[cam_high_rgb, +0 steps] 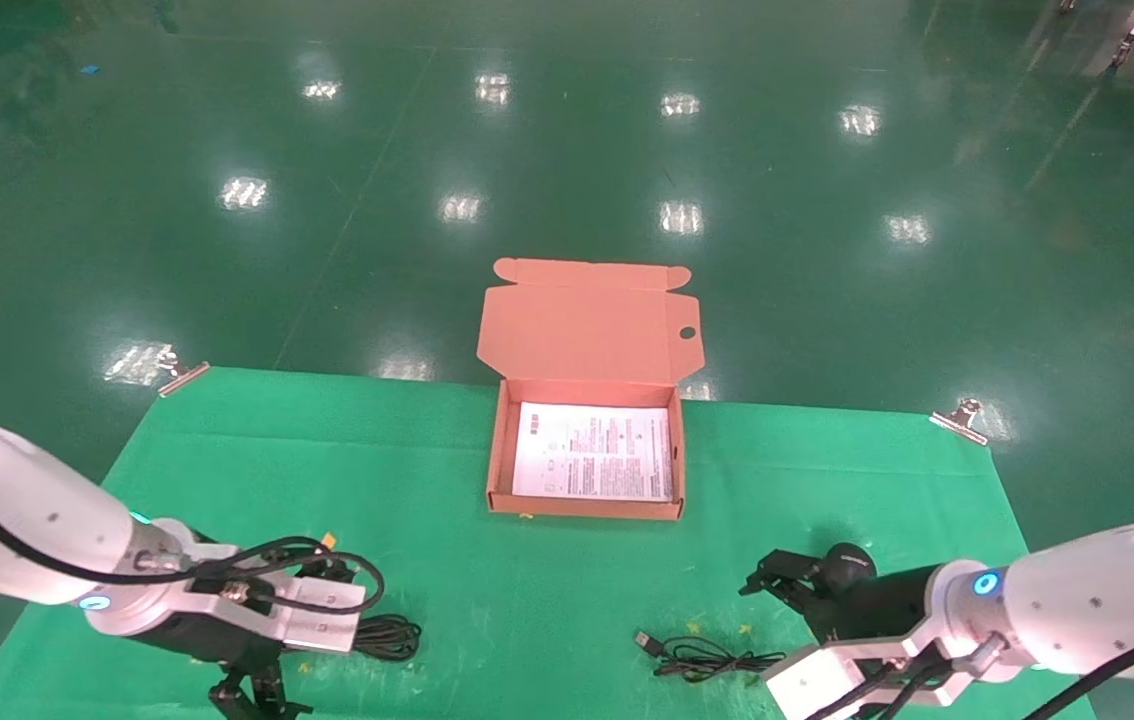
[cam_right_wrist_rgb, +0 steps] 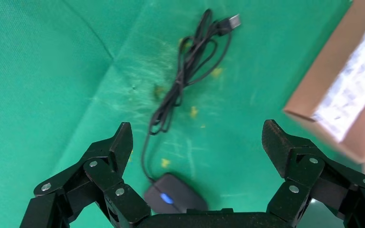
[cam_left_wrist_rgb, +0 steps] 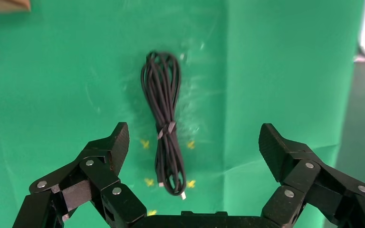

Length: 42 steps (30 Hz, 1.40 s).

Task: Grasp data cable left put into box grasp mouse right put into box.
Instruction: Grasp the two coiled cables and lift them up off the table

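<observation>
Data cable (cam_left_wrist_rgb: 165, 124), oblong bundle of thin black loops, small tie at middle, lies on green cloth (cam_high_rgb: 547, 570) directly below my left gripper (cam_left_wrist_rgb: 192, 142), between wide-open fingers, untouched. One black oval mouse (cam_right_wrist_rgb: 175, 194), blue-lit wheel, sits under my right gripper (cam_right_wrist_rgb: 197, 140), also spread wide, holding nothing; its loose cord (cam_right_wrist_rgb: 190, 61) with USB plug trails off. One orange-brown cardboard box (cam_high_rgb: 587, 450), lid open, white printed sheet (cam_high_rgb: 594, 452) inside, mid-cloth, well apart from both.

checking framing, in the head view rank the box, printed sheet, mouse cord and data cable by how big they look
1. box, flap lid included
2. printed sheet inside it
3. mouse cord
4. data cable, though the left gripper arm hides part of it, so the last two are unsure
</observation>
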Motion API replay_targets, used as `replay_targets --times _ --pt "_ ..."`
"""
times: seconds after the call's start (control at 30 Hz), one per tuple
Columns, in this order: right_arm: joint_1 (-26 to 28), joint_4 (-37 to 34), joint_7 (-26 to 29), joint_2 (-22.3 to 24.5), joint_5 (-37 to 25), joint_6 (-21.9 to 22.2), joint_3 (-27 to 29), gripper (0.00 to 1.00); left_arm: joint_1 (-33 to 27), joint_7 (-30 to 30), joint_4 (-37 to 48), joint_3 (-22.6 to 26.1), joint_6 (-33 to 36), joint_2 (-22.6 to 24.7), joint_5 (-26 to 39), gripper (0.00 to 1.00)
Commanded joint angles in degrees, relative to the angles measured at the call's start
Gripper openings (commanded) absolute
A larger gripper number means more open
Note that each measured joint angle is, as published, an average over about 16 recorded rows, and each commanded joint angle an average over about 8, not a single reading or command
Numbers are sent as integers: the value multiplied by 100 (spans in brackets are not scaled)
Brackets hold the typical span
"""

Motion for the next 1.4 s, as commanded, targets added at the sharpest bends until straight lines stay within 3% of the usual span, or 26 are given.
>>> replay_targets --times 0.03,0.3,0.57,0.93,0.97,1.2,1.23,1.4 --pt "-70 -13 101 -35 -130 67 -36 100 38 -1 125 38 -94 68 106 100" --pt "-237 -239 591 -160 -235 172 -26 100 115 123 1007 -32 -494 287 67 100" --pt "-234 -960 935 -409 -150 314 58 100 133 365 1934 -169 -857 471 -121 100" --pt "-72 -2128 520 -896 -263 765 0 100 95 878 3210 -154 -1346 925 -74 100" --pt "-61 -2234 453 -949 -298 826 -19 100 87 935 3328 -147 -1407 967 -56 90" --pt "-15 -2700 179 -1183 -457 1094 -105 12 24 1236 3836 -120 -1705 1135 43 2" --pt "-12 -2720 171 -1191 -459 1105 -106 0 20 1252 3859 -119 -1719 1142 46 0" --pt "-10 -2717 170 -1190 -456 1108 -108 0 17 1248 3855 -121 -1721 1141 44 0"
